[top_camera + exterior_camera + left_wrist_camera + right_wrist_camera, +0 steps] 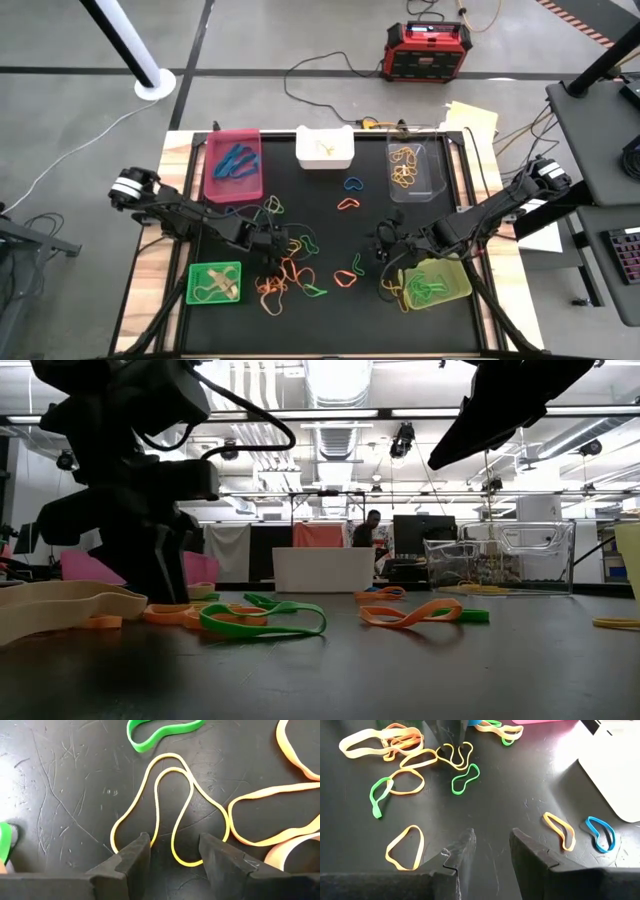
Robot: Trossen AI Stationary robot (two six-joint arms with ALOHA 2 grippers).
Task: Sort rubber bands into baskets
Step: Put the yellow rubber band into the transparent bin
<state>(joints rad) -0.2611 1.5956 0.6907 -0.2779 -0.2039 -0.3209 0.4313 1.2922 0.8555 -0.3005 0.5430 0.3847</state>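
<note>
1. A yellow rubber band (pixel 170 810), thin and pinched into a wavy loop, lies flat on the black mat (pixel 60 795) among orange and green bands.
2. The left gripper (pixel 174 851) stands over it, fingers apart, straddling its near end.
3. The right gripper (pixel 492 845) hovers open, near the yellow-green basket (pixel 437 281).

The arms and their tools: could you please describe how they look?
Both arms are dark, slim and jointed, each with a pale silver-white ring at its base joint. The left tool and right tool each have two matte black, wedge-shaped fingers with stepped inner edges. In the low view a black cable loops off one arm.
</note>
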